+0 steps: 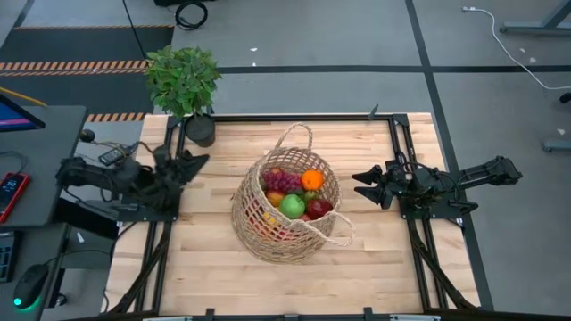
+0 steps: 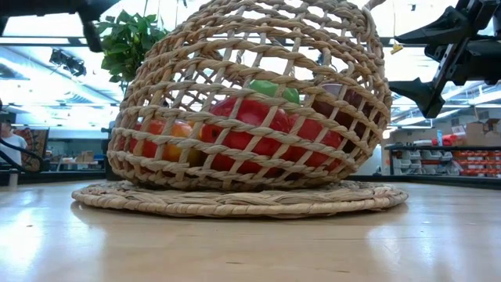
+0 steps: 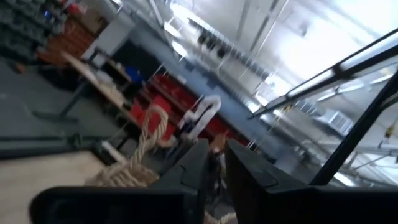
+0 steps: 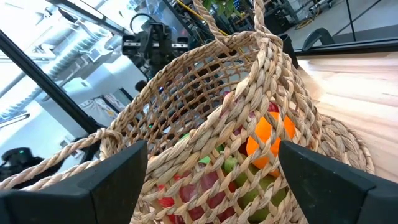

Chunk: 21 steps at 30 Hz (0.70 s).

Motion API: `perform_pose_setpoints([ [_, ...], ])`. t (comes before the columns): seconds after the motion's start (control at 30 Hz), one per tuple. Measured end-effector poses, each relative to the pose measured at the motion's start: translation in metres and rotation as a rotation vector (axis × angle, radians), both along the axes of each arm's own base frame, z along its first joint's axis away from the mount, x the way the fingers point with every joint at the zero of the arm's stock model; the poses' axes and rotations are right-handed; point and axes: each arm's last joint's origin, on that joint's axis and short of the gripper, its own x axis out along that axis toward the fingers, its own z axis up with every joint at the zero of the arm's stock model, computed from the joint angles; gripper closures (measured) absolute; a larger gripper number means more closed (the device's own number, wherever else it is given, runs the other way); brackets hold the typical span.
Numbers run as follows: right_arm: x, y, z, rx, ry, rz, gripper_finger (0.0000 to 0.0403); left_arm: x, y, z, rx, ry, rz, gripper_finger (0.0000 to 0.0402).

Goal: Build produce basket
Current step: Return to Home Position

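Note:
The tan wicker basket [image 1: 254, 223] stands mid-table on a flat woven round [image 2: 235, 200], its opening tipped up toward the far right. Inside lie the produce: a green apple [image 1: 293, 206], an orange [image 1: 311, 179], purple grapes [image 1: 282, 181] and red fruit [image 2: 250, 113]. My right gripper [image 1: 366, 189] hovers open to the basket's right, fingers pointing at it, and touches nothing. The right wrist view shows the basket wall [image 4: 267, 74] and the orange [image 4: 267, 140] between its spread fingers. My left gripper [image 1: 205, 160] is moving, shut, at the table's left edge, clear of the basket.
A leafy potted plant [image 1: 183, 78] in a black pot [image 1: 200, 130] stands at the table's far left corner, near my left arm. Bare wood [image 1: 375, 259] lies in front of and beside the basket. A desk with a phone [image 1: 11, 192] sits left of the table.

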Motion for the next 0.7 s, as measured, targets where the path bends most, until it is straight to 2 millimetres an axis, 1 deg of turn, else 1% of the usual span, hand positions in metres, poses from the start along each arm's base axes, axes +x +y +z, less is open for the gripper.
perform_pose_setpoints([
  [0.17,0.0,0.0,0.0,0.0,0.0,0.0,0.0037,-0.023,0.006,-0.012,0.011,-0.067,0.013,0.0378],
  [0.27,0.0,0.0,0.0,0.0,0.0,0.0,0.0037,-0.031,0.008,-0.022,0.002,-0.109,0.015,0.0395],
  [0.43,0.0,0.0,0.0,0.0,-0.002,0.0,0.0037,-0.025,0.006,-0.037,0.006,-0.086,-0.016,0.0389],
  [0.6,0.0,0.0,0.0,0.001,-0.004,0.0,0.0037,-0.016,0.003,-0.065,-0.04,-0.03,-0.065,0.039],
  [0.7,0.0,0.0,0.001,0.002,-0.01,0.0,0.0037,-0.011,0.001,-0.076,-0.062,0.085,-0.084,0.0397],
])
